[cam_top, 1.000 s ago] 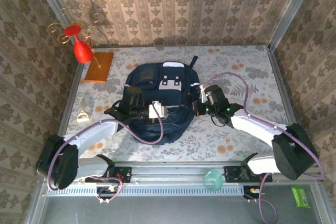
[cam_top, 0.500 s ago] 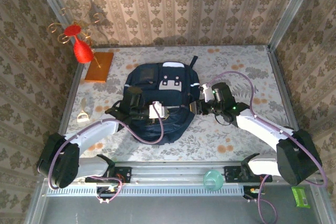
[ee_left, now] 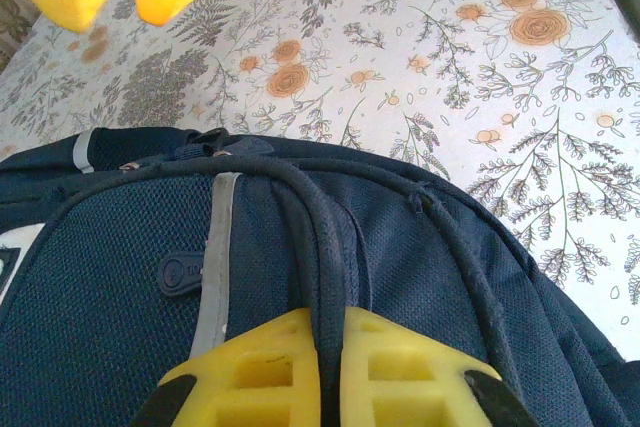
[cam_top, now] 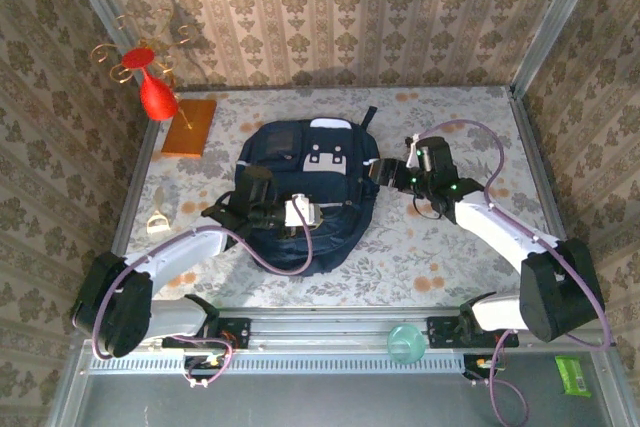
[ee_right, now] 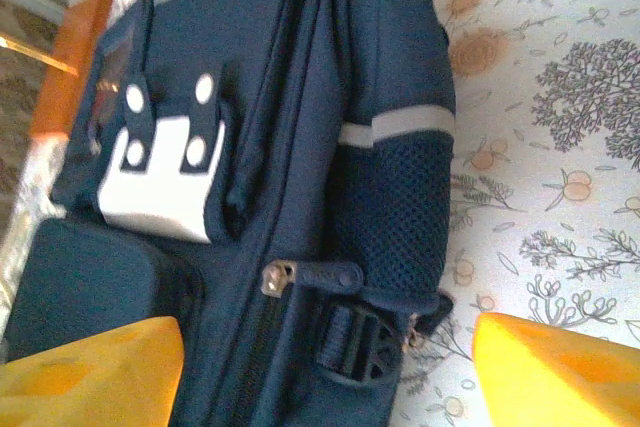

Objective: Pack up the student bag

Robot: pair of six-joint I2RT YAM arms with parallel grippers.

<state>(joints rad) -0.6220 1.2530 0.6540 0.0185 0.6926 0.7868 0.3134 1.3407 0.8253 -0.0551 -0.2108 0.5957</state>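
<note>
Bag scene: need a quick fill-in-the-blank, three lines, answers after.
1. The left fingers are ___ on a strap of the bag.
2. The right fingers stand ___, beside the bag.
3. The board far left of the bag is ___.
Missing words: shut; open; orange.

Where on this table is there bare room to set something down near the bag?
Widest bare patch: far right corner of the table, between the student bag and the right wall. A second: the near middle strip, between the bag and the arm bases. Crowded: the far left corner, holding the red vase and orange board.
</note>
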